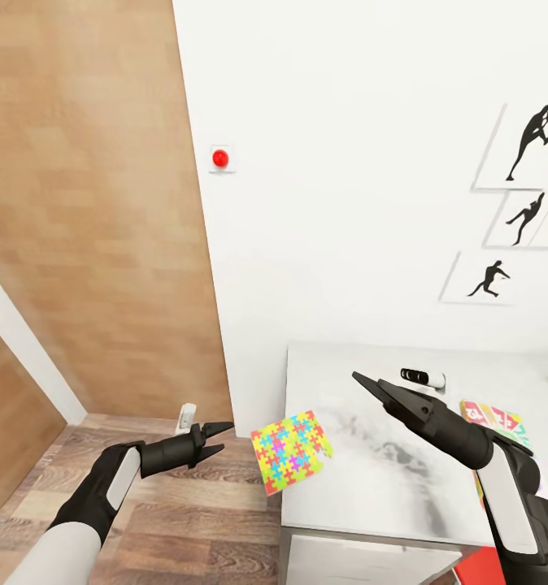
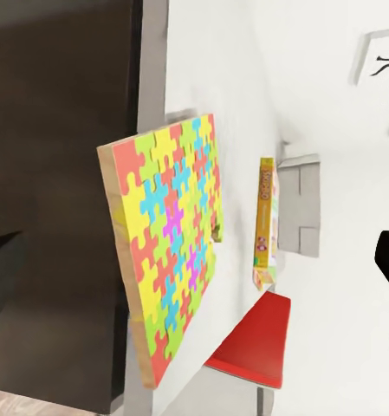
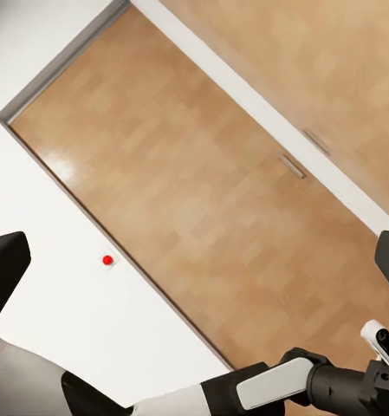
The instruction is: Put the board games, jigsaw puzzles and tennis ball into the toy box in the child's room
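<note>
A multicolour jigsaw puzzle [image 1: 290, 451] [image 2: 172, 247] sits tilted at the left edge of the pale table [image 1: 371, 479], partly overhanging the floor. My left gripper [image 1: 223, 437] is open just left of the puzzle, a small gap away, holding nothing. Over the tabletop my right gripper [image 1: 368, 383] hovers open and empty, pointing toward the wall. A green, white and red board game [image 1: 492, 418] [image 2: 265, 221] lies flat at the table's right side, behind the right forearm. The toy box, tennis ball and bed are out of view.
A small black and white camera sits on my right wrist. A red chair seat [image 1: 479, 569] [image 2: 255, 338] is under the table front. A wooden door [image 1: 87, 211] [image 3: 211, 199], a red wall button [image 1: 219, 158] and silhouette wall art [image 1: 524, 146] are around.
</note>
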Robot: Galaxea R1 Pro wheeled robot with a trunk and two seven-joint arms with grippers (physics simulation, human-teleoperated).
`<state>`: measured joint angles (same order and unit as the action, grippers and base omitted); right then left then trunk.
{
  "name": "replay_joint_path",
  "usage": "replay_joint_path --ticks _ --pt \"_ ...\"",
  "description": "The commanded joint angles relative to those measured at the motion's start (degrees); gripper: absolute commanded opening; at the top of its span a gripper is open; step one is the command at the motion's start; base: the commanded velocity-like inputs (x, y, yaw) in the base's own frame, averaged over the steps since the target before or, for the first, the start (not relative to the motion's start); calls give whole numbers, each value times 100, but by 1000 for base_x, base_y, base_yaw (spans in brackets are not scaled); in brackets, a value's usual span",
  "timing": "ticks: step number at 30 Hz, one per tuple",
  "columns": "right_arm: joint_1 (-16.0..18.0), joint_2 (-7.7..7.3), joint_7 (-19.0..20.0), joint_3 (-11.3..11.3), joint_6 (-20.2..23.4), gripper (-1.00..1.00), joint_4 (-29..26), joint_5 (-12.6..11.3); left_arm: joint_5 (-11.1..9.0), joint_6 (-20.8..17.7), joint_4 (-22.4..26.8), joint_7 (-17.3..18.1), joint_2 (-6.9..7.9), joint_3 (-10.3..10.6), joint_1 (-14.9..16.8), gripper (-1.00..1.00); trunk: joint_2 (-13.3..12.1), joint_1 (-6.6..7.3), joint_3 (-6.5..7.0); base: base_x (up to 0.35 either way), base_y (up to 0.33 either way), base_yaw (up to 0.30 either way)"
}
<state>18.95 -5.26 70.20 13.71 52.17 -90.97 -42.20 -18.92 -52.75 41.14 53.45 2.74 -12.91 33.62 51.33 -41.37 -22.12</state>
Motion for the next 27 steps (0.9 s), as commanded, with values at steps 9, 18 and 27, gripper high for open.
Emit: replay_joint_path --ticks 9,18,27 --pt "4 -1 2 -4 30 100 0 -18 11 -33 -16 15 -1 -9 4 100 367 -199 -169 0 0 0" --pt "4 -1 2 -16 19 100 0 -20 11 -19 -18 16 -1 -10 4 100 728 -397 -330 0 0 0" --pt "4 -1 2 -18 8 100 0 -21 11 8 -18 16 -6 -10 4 100 1089 -594 -492 0 0 0"
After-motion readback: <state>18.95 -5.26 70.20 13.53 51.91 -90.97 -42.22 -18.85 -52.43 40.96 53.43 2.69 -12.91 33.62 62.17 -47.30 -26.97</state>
